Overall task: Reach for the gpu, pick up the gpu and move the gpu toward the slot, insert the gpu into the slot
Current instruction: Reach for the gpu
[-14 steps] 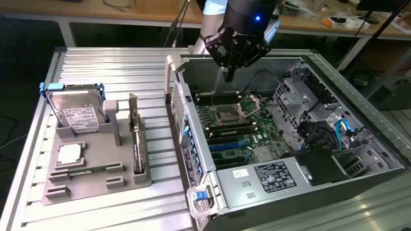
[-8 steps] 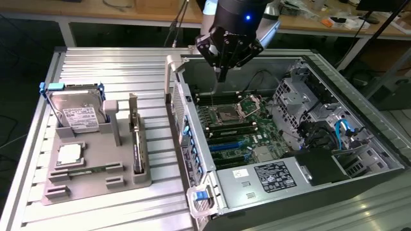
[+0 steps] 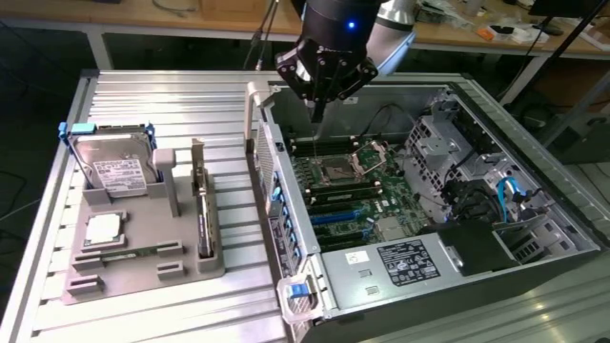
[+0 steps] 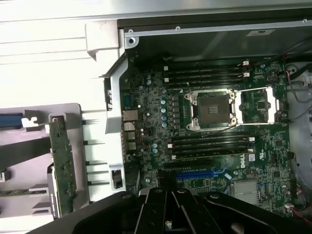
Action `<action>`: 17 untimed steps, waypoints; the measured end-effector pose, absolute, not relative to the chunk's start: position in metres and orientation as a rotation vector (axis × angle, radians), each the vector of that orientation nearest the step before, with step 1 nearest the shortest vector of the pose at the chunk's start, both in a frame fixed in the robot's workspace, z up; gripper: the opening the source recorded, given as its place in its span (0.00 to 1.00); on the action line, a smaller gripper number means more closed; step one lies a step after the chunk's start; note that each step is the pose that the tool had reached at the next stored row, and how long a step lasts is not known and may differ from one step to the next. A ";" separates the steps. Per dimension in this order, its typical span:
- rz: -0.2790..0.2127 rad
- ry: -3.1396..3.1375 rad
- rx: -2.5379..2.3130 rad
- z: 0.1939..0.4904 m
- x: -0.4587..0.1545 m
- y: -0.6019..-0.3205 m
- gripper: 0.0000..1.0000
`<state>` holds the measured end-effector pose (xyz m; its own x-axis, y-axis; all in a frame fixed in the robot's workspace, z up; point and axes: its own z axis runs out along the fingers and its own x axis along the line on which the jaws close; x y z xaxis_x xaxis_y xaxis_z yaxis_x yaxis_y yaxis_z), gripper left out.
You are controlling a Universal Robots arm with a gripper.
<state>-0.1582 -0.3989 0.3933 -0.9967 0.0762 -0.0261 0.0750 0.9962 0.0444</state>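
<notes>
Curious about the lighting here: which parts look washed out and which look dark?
Wrist view: the table beside the computer case is glared almost white, while the motherboard inside looks dim. Exterior view: softer light, with a blue light glowing on the arm.

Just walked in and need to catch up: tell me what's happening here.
A robot arm's gripper hangs over the open computer case, jaws shut and empty, above the motherboard. The gpu stands on edge in the grey holder beside the case, untouched; the blue slot is vacant.
</notes>
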 end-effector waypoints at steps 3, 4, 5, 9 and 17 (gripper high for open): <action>0.068 3.110 0.118 0.393 -0.165 -0.399 0.11; 0.068 3.110 0.118 0.393 -0.168 -0.399 0.11; 0.068 3.110 0.118 0.393 -0.171 -0.399 0.11; 0.068 3.109 0.118 0.393 -0.183 -0.399 0.11; 0.068 3.107 0.118 0.393 -0.210 -0.399 0.11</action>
